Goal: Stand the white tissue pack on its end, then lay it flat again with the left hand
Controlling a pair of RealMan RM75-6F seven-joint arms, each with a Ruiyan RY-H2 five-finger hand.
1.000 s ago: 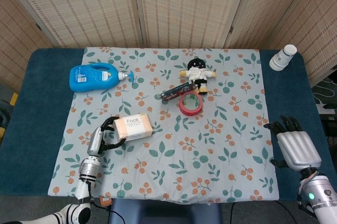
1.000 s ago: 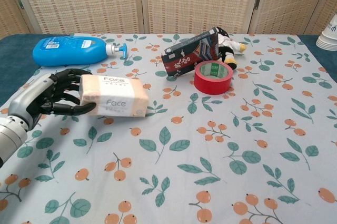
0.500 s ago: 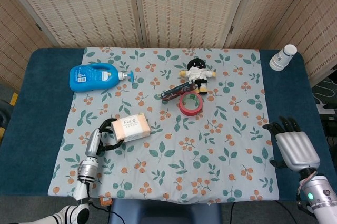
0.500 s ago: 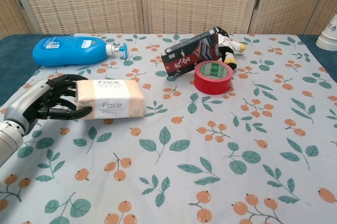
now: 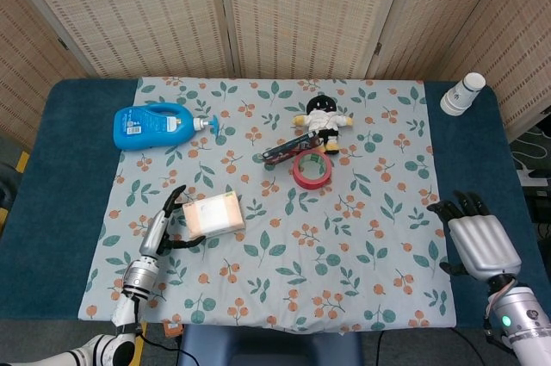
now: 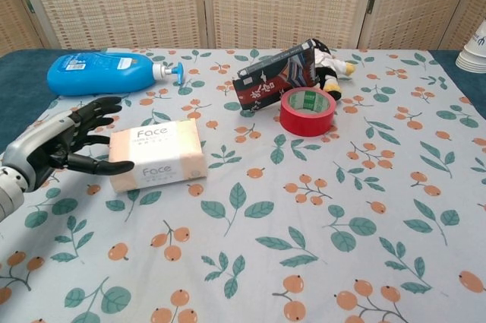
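Note:
The white tissue pack [image 5: 213, 214] [image 6: 158, 154] lies flat on the floral cloth, its "Face" print facing up and to the front. My left hand [image 5: 164, 224] [image 6: 64, 144] sits just to the left of the pack's end with its fingers spread apart. Its thumb reaches to the pack's lower left corner, and nothing is gripped. My right hand [image 5: 482, 244] hovers above the table's right front edge, empty, with its fingers extended; only the head view shows it.
A blue bottle [image 5: 155, 125] [image 6: 99, 72] lies behind the left hand. A red tape roll [image 5: 311, 169] [image 6: 307, 112], a dark packet [image 5: 288, 149] [image 6: 273, 80] and a small doll [image 5: 321, 116] [image 6: 330, 64] cluster mid-table. A paper cup [image 5: 463, 93] stands far right.
The left hand held the pack's end with curled fingers and drew it leftward; now the fingers have spread off it and the pack lies flat. The right hand has barely moved.

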